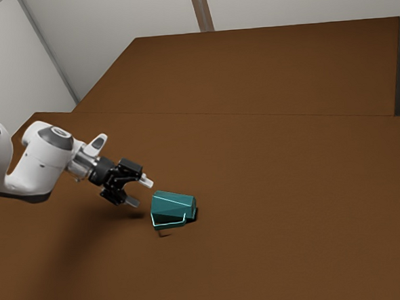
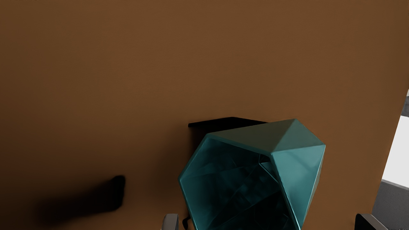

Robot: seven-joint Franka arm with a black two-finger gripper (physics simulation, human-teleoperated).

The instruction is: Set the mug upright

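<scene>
Mug (image 1: 173, 205) lies on its side on the brown table (image 1: 291, 199), just beyond the gripper (image 1: 139, 192), mouth toward it, base pointing away to the exterior view's right. Handle (image 1: 169, 225) sits on the side nearer the exterior camera. Gripper is spread wide, nothing pinched; fingers (image 2: 171, 223) stand well apart, with the mug's rim reaching in between them in the wrist view. Arm comes in low and slanted, presumably to get one finger inside the mouth or both around the body, so a grip could tip the mug up. Looks like the approach step, righting not done. Next probably needs a small advance, a close on wall or body, then a lift and turn, base down. Risk: a push on the rim slides or rolls the mug, or the faceted sides slip.
</scene>
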